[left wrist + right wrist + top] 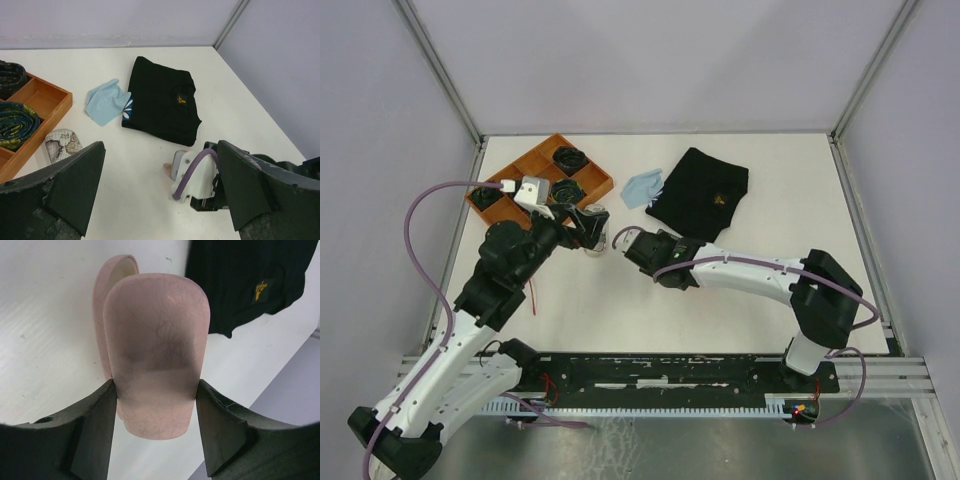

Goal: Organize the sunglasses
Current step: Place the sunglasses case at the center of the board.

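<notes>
No sunglasses show in any view. My right gripper (156, 385) is shut on the oblong pink glasses case (155, 330), one finger on each long side. The case hangs just above the white table with a pink flap (117, 270) standing off behind it. In the top view that gripper (625, 240) sits mid-table. My left gripper (161, 150) is open with nothing between its fingers (75, 185). It hovers beside the right wrist (197, 177), where a bit of pink case (169, 170) peeks out. From above, the left gripper (592, 228) is just left of the right one.
A grey map-patterned glasses case (63, 142) lies beside the wooden tray (495, 195), which holds rolled dark ties (17, 122). A light blue cloth (642, 187) and a folded black garment (705, 190) lie at the back. Enclosure walls ring the table.
</notes>
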Tool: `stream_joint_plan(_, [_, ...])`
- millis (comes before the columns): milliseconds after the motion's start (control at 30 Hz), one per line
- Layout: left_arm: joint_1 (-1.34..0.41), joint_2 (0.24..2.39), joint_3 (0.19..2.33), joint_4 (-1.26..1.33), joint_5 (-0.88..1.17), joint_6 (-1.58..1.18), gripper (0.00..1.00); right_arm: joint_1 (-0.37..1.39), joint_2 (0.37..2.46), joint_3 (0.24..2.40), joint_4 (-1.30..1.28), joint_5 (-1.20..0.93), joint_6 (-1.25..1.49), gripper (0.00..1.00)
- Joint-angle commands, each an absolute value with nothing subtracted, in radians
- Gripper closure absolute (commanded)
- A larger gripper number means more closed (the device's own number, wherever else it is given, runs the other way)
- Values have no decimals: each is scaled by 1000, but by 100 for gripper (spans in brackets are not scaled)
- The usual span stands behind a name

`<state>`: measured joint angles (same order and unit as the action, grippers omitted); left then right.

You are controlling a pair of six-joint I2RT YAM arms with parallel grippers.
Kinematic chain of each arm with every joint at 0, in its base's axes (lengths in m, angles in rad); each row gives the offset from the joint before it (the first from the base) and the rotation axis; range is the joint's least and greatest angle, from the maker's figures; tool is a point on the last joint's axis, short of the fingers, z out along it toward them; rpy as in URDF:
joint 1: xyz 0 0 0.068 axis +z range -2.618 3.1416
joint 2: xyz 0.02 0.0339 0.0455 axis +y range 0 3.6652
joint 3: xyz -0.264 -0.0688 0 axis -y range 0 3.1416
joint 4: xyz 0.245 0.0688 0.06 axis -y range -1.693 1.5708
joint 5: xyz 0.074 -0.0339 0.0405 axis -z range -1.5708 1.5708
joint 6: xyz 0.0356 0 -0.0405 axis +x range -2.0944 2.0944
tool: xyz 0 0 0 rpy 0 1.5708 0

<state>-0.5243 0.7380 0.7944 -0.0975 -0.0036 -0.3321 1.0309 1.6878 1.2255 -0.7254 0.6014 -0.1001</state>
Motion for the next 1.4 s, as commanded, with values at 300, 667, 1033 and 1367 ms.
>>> stream_joint_plan(300, [-525, 679, 780, -59, -68, -275, 1, 1140, 1734, 1144, -466, 702, -267, 58])
stream_joint_plan(667, [-525, 685, 785, -61, -61, -275, 1, 1181, 1771, 1134, -482, 660, -281, 36])
stream_joint_plan(1033, [-525, 692, 787, -58, -58, -276, 1, 1216, 1722, 1110, -486, 626, -259, 15])
stream_joint_plan(1367, [-526, 699, 788, -58, -53, -281, 1, 1227, 1583, 1087, -509, 435, -213, 12])
